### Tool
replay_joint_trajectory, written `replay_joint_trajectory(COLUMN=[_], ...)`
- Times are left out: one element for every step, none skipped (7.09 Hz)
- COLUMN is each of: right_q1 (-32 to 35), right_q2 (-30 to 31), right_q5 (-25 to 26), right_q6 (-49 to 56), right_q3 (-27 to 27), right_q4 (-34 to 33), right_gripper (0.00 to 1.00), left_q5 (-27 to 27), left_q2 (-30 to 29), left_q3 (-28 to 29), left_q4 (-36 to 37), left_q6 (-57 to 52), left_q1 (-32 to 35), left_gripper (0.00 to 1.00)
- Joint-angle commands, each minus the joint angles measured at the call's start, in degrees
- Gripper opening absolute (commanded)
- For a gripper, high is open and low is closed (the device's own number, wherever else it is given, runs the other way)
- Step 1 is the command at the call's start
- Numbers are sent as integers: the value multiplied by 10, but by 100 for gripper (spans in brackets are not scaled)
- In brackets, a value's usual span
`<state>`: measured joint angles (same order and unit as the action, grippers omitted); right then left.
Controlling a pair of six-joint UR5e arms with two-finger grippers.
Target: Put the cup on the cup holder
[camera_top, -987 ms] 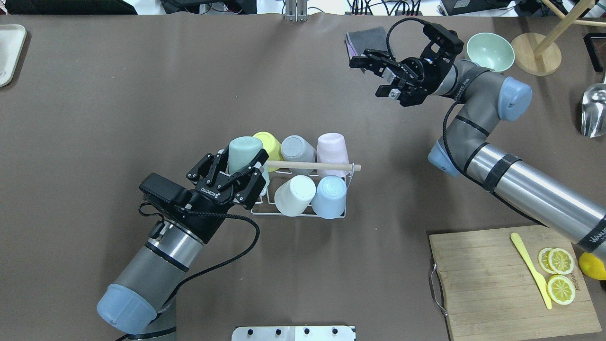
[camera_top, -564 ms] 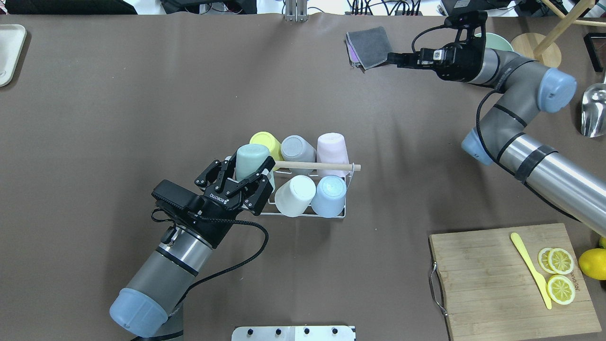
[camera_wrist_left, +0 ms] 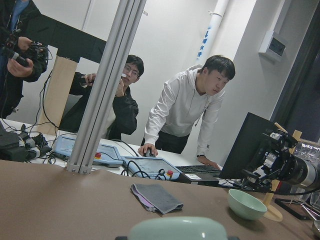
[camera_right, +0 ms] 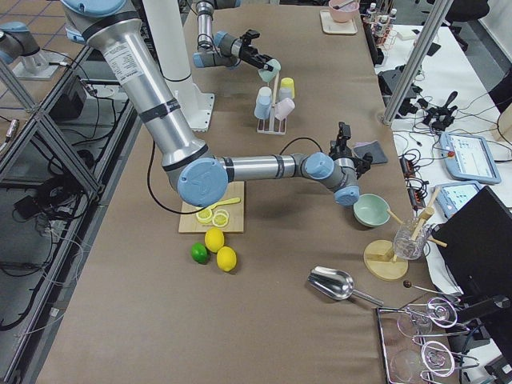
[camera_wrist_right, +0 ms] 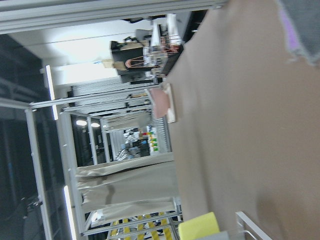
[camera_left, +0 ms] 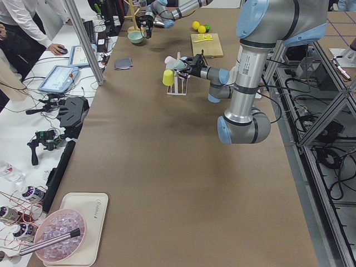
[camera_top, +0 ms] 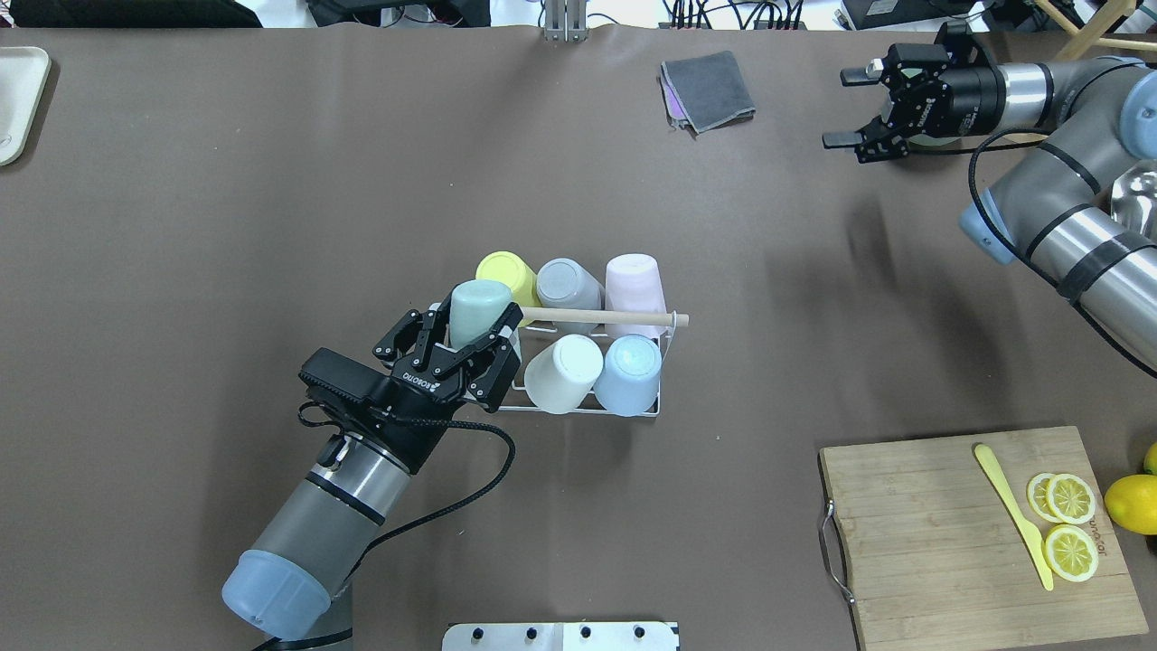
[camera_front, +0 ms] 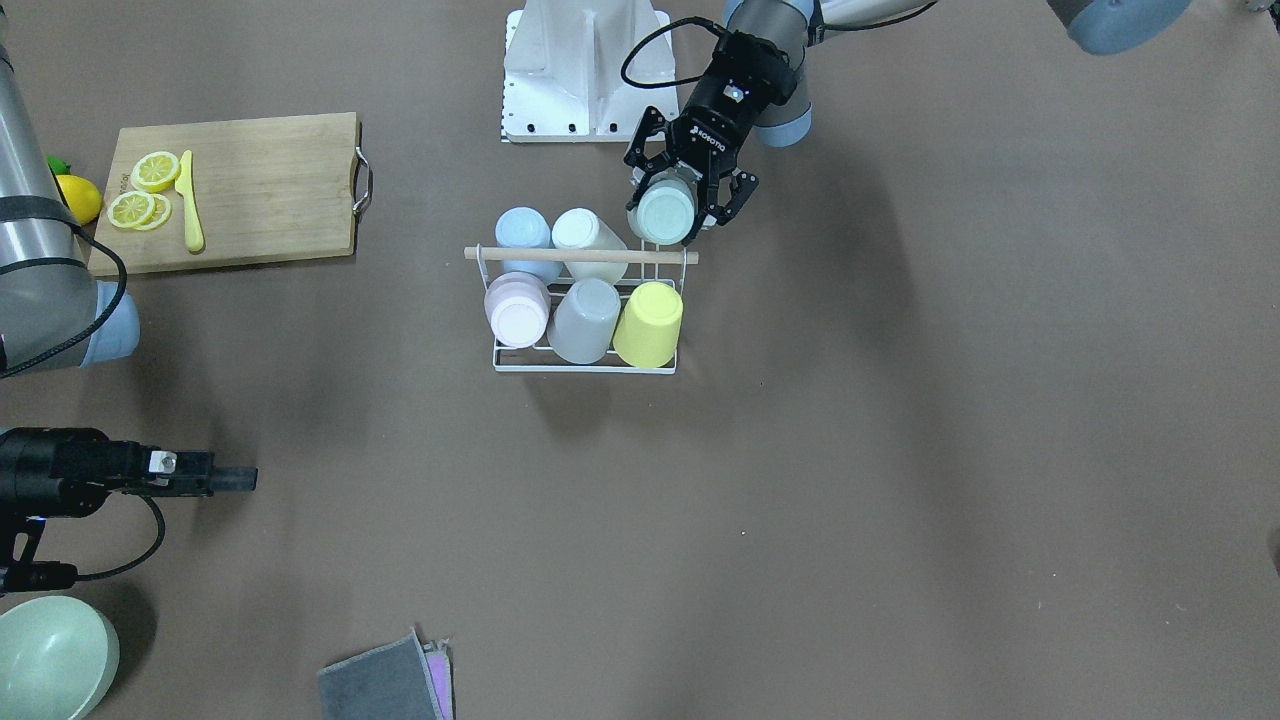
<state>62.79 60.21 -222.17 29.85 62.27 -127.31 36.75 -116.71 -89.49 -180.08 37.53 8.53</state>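
Closest to me, my left gripper [camera_top: 472, 320] is clamped across the side wall of the mint cup [camera_top: 479, 306], which sits bottom-up and tilted over the near-left corner of the cup holder [camera_top: 578, 410], by the end of its dowel handle [camera_top: 601, 316]. I cannot tell whether a prong is already inside the cup. It looks like light, stiff plastic with a smooth tapered wall, so I judge it could slide in the fingers if squeezed near the narrow base; mid-wall, where I have it, seems the safest hold. The wire rack looks light too, and I'd expect it to skid or tip if I lean on it. Beside my cup, the near row carries a white cup [camera_top: 562, 371] and a blue cup [camera_top: 630, 372]; beyond the handle stand the yellow cup [camera_top: 502, 269], grey cup [camera_top: 568, 282] and pink cup [camera_top: 633, 280]. Farthest off, my right gripper [camera_top: 850, 107] hangs spread wide and empty, well apart from a grey cloth [camera_top: 710, 89].
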Motion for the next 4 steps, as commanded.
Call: replay_joint_trajectory(right_q1=[3,4,9,16], right_q2=[-5,-6,-15,-38], right_q5=[130,167,190,218], right_q6=[-85,-94,-94,-115], right_q3=[2,20,35,38], right_q4=[-78,-104,-118,-138], right_gripper=[99,99,99,99], left_q5=[-1,-1,-4,-17], left_q2=[1,0,0,0], left_q3=[5,5,5,5], left_q4=[0,0,0,0], left_q6=[0,-3,-12,-12], left_q1=[2,5,5,5], left_gripper=[59,97,97,97])
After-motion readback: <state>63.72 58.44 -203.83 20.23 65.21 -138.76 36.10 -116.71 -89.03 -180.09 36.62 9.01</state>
